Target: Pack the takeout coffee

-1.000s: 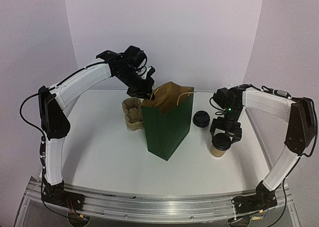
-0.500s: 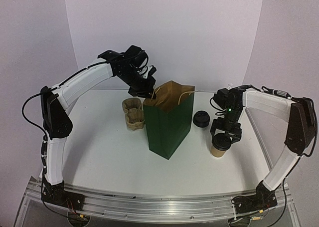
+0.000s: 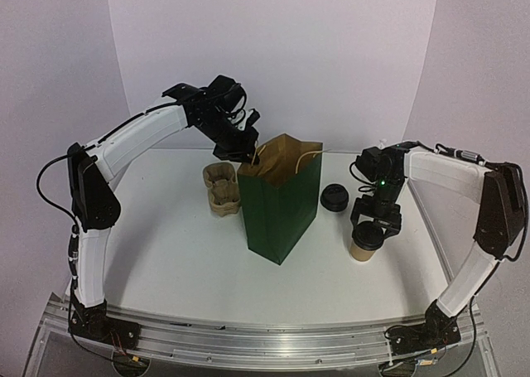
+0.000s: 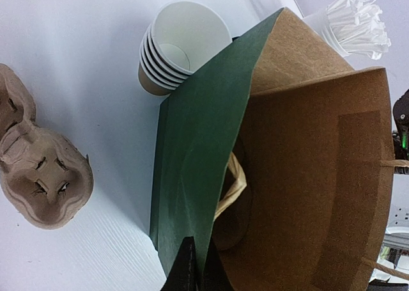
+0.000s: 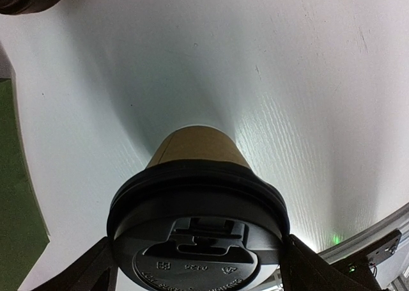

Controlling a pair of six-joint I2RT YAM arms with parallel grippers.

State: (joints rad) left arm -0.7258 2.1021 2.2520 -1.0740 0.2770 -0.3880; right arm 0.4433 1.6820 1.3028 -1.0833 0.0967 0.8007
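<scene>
Nearest you, past the aluminium rail (image 3: 248, 337) that carries both arm bases, the white table (image 3: 166, 261) runs bare up to the things of the job. On your right the takeout coffee (image 5: 192, 155) stands upright on that surface, black lid on, well apart from the bag. The right gripper (image 5: 199, 264) hangs straight over it with its jaws spread wide, one finger either side of the lid rim and right against it. Whether they press yet you cannot tell. It looks like the set-up for a lift by the rim, the stiffest part of the cup. At mid-table the green paper bag (image 3: 277, 215) stands upright with its brown inside showing. The left gripper (image 4: 195, 275) has its jaws pressed together, pinching the bag's far rim, I judge to hold the mouth open and steady the bag. Just beside the bag on the right lies a spare black lid (image 3: 334, 198), and on the left the pulp cup carrier (image 3: 220, 188). Behind the bag lie a stack of paper cups (image 4: 182, 45) and a cup of wrapped sticks (image 4: 351, 19). A plain pale wall (image 3: 331, 62) curves round the far side.
</scene>
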